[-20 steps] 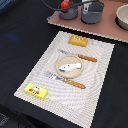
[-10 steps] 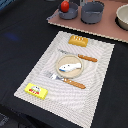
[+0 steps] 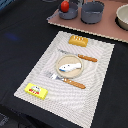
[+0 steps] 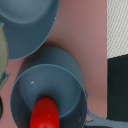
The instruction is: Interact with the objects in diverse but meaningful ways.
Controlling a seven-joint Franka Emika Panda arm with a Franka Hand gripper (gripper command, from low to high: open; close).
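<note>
Since a second ago the arm has moved level, outside the exterior view, so the claw is not showing and I cannot tell whether it is apart or together; the wrist view is looking straight down on the tomato [image 4: 46, 114], which is lying in a small grey pot [image 4: 47, 90] right beneath. Smooth, round, probably light hard plastic, it is likely asking for a grip across its middle. Farther off, the fish [image 3: 67, 65] is sitting on a plate [image 3: 59, 72] on the striped mat [image 3: 95, 75], with biscuit [image 3: 78, 40] and packet [image 3: 36, 90] leaving room.
</note>
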